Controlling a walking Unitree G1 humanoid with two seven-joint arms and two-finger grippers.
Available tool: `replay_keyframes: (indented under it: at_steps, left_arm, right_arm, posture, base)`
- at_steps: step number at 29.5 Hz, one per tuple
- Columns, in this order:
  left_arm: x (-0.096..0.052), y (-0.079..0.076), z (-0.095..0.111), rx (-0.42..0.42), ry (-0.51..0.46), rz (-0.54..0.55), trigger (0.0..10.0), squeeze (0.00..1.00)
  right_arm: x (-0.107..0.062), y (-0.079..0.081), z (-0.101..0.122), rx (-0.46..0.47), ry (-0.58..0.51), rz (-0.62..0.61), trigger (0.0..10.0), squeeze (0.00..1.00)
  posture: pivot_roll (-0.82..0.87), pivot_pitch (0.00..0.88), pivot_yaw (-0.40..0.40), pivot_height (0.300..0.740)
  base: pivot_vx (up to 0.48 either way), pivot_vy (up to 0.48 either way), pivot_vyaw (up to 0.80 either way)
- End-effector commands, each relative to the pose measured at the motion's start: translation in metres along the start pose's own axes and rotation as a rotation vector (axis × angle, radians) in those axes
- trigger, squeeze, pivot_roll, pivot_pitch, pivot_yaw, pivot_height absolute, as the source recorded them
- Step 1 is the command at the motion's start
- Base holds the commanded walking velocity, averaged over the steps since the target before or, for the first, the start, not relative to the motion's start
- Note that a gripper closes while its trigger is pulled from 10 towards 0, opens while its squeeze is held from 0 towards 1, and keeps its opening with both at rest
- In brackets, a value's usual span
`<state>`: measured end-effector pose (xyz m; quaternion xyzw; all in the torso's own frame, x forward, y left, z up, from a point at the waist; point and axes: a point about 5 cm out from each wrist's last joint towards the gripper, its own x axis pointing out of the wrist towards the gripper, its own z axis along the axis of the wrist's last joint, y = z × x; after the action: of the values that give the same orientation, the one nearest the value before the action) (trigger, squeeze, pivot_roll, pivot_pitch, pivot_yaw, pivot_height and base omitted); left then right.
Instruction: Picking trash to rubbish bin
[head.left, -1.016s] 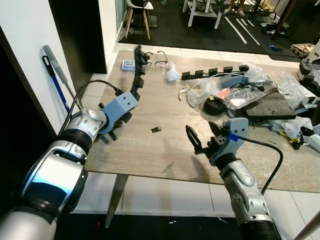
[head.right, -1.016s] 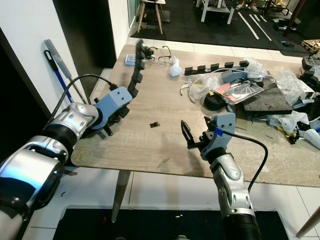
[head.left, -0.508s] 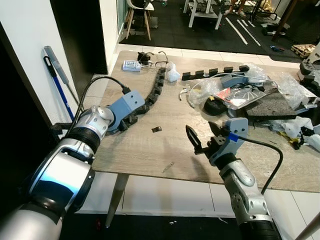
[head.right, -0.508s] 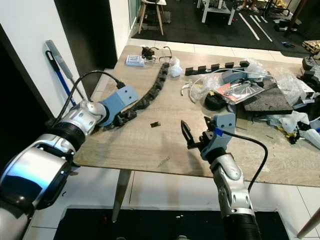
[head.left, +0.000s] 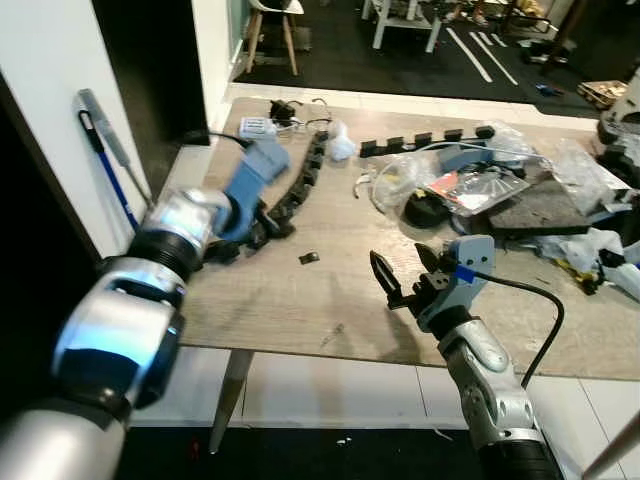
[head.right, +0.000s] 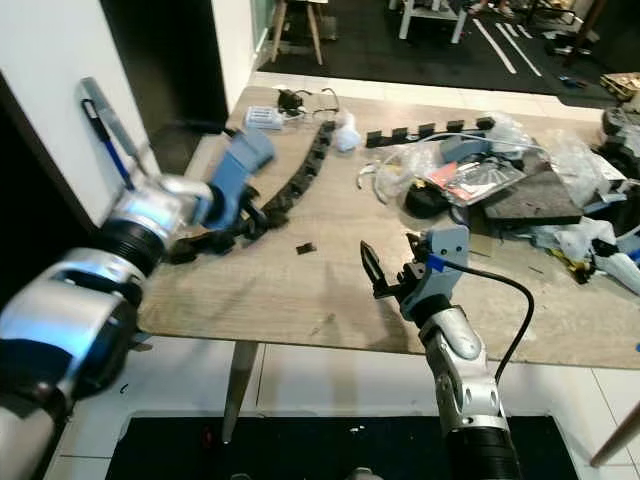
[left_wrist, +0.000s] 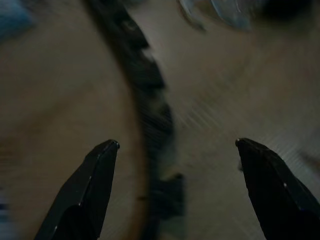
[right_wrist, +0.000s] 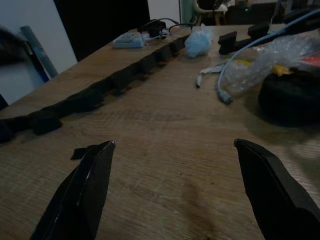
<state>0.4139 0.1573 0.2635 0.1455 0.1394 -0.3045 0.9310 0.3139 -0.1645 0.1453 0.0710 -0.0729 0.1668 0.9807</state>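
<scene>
**Both grippers open over a littered wooden surface**

The left gripper (left_wrist: 175, 190) hangs low over the pale wood-grain surface (head.left: 300, 310) near its 9 o'clock edge, fingers (left_wrist: 95, 185) spread wide. Between them, in the blurred left wrist view, runs the long black segmented foam strip (head.left: 295, 190); whether the fingers touch it cannot be told. The strip lies flat, curving from the left gripper toward 12 o'clock, where its far end reaches a small white and blue box (head.left: 255, 127) and a tangle of black cable (head.left: 290, 108).

The right gripper (head.left: 405, 275) is raised above the surface at about 5 o'clock, its fingers (right_wrist: 85, 190) also wide apart and holding nothing. Just toward 9 o'clock from it lies a small black scrap (head.left: 309, 258), and nearer the front edge a thin grey sliver (head.left: 335, 335).

At 1 to 3 o'clock sits a heap of trash: clear crumpled plastic wrap (head.left: 405, 180), a round black foam piece (head.left: 425, 210), a dark flat slab (head.left: 530, 205) and a shorter black notched strip (head.left: 425, 143). A crumpled pale blue wad (right_wrist: 200, 41) lies near 12 o'clock, just beside the long strip's far end.

A blue-handled tool (head.left: 105, 150) leans on the white wall beyond the 9 o'clock edge.
</scene>
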Motion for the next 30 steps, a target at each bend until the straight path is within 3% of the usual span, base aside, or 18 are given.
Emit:
replay_keyframes:
  at_steps: [1,5,6,9,10,13,15,16,21,25,28,30]
  left_arm:
    - [-0.018,0.018,0.007,-0.06,-0.071,0.049,10.0,0.0]
    - [-0.034,0.032,0.007,-0.087,-0.143,0.121,10.0,0.0]
    - [-0.039,0.036,0.004,-0.084,-0.239,0.198,10.0,0.0]
    - [-0.043,0.038,-0.004,-0.087,-0.318,0.271,10.0,0.0]
    - [-0.049,0.038,-0.013,-0.102,-0.407,0.346,10.0,0.0]
    - [-0.056,0.038,-0.023,-0.147,-0.47,0.427,10.0,0.0]
    - [-0.074,0.031,-0.051,-0.235,-0.551,0.604,10.0,0.0]
    - [-0.079,0.024,-0.064,-0.276,-0.572,0.65,10.0,0.0]
    - [-0.092,0.006,-0.086,-0.29,-0.593,0.737,10.0,0.0]
    - [-0.095,-0.005,-0.097,-0.303,-0.575,0.75,10.0,0.0]
    - [-0.093,-0.026,-0.102,-0.196,-0.543,0.71,10.0,0.0]
    - [-0.092,-0.035,-0.1,-0.184,-0.542,0.683,10.0,0.0]
  right_arm:
    - [0.002,0.003,0.005,0.008,-0.012,0.028,10.0,0.0]
    - [0.005,0.007,0.01,-0.006,-0.033,0.045,10.0,0.0]
    - [0.008,0.009,0.014,-0.02,-0.051,0.043,10.0,0.0]
    - [0.01,0.01,0.018,-0.044,-0.073,0.038,10.0,0.0]
    - [0.013,0.011,0.022,-0.077,-0.098,0.021,10.0,0.0]
    - [0.016,0.01,0.027,-0.122,-0.119,-0.006,10.0,0.0]
    - [0.021,0.011,0.036,-0.263,-0.148,-0.027,10.0,0.0]
    - [0.022,0.01,0.038,-0.279,-0.148,-0.031,10.0,0.0]
    - [0.021,0.008,0.042,-0.244,-0.16,-0.042,10.0,0.0]
    - [0.019,0.008,0.045,-0.239,-0.18,-0.046,10.0,0.0]
    - [0.017,0.009,0.044,-0.233,-0.189,-0.048,10.0,0.0]
    - [0.017,0.012,0.041,-0.231,-0.184,-0.045,10.0,0.0]
  posture:
    - [0.02,0.134,-0.045,0.74]
    - [0.02,0.134,-0.045,0.74]
    - [0.02,0.129,-0.058,0.74]
    - [0.02,0.13,-0.06,0.74]
    - [0.02,0.13,-0.073,0.74]
    - [0.02,0.131,-0.077,0.74]
    - [0.02,0.134,-0.079,0.74]
    - [0.02,0.138,-0.082,0.74]
    - [0.02,0.138,-0.08,0.74]
    - [0.02,0.121,-0.082,0.74]
    - [0.02,0.104,-0.084,0.74]
    - [0.02,0.092,-0.086,0.74]
  base:
    - [0.0,0.0,0.0]
    - [0.0,0.0,0.0]
    - [0.0,0.0,0.0]
    - [0.0,0.0,0.0]
    - [0.0,0.0,0.0]
    - [0.0,0.0,0.0]
    - [0.0,0.0,0.0]
    - [0.0,0.0,0.0]
    - [0.0,0.0,0.0]
    - [0.0,0.0,0.0]
    - [0.0,0.0,0.0]
    - [0.0,0.0,0.0]
